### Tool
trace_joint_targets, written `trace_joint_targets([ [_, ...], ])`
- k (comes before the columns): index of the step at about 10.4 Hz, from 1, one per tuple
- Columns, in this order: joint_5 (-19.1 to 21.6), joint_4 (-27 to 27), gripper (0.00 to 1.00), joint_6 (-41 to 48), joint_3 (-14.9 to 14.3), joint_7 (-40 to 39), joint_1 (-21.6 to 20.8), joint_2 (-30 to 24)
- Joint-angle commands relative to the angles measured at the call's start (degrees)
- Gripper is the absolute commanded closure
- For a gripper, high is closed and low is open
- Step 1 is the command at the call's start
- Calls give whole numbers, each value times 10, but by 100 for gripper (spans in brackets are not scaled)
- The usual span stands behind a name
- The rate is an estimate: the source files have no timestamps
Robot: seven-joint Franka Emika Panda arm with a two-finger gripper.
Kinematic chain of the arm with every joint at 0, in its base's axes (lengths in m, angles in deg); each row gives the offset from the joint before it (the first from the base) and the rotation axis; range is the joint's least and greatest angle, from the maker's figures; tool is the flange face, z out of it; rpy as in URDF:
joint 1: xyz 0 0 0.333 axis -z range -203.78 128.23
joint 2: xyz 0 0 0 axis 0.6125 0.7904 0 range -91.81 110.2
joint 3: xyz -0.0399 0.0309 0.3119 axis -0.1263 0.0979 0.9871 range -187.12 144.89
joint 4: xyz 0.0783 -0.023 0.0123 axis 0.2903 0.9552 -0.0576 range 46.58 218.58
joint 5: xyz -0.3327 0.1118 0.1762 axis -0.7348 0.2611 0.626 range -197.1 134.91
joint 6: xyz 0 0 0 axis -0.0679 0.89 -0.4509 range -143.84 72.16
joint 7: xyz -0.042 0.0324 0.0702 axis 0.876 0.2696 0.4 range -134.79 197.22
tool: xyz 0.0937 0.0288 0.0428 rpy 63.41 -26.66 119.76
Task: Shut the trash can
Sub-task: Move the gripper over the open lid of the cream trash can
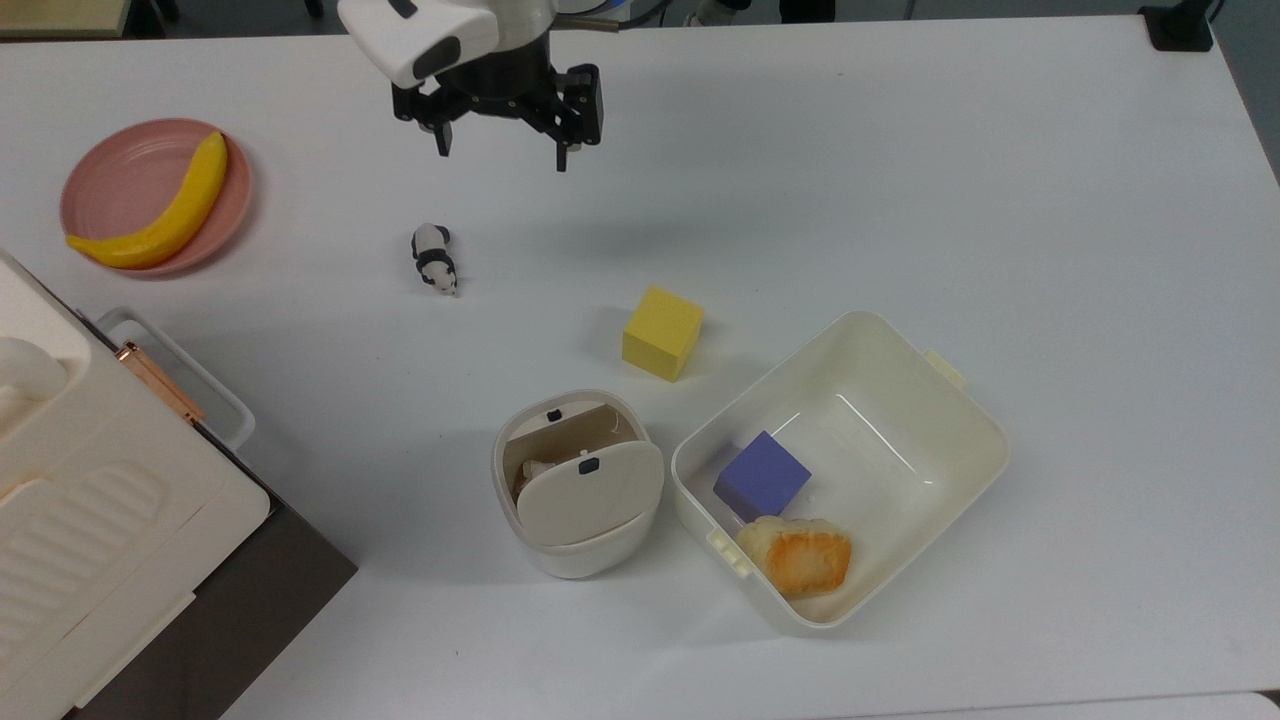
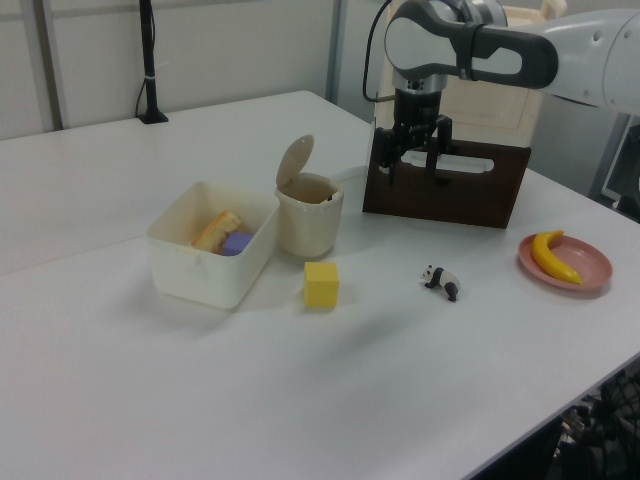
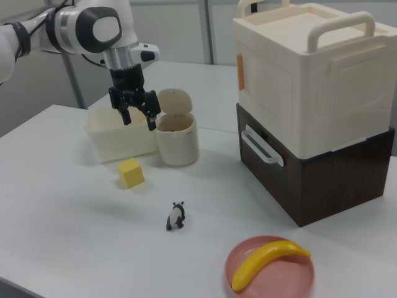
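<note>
Trash can (image 1: 575, 520) stood on counter (image 1: 900, 180) just beside cream tub (image 1: 960, 420), lid (image 1: 588, 492) hinged up, mouth exposed. End effector (image 1: 503, 152) hung high, well apart, spread wide, empty; likely positioned for push on lid.

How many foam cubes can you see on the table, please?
2: a yellow cube on the bare table beside the trash can, and a purple cube inside the tub.

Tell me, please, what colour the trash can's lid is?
Cream-white, clearest in the top view: lid.
</note>
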Motion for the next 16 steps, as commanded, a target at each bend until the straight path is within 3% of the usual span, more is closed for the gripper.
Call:
trace_joint_targets([
  [1, 7, 14, 0, 5, -4, -15, 5, -24],
  [10, 9, 17, 0, -47, -1, -15, 0, 4],
  [12, 34, 17, 0, -101, -1, -6, 1, 19],
  [13, 37, 17, 5, -115, -1, -4, 1, 24],
  [14, 40, 15, 26, -128, -1, -4, 0, 36],
  [16, 60, 12, 84, -175, -1, -7, 5, 45],
])
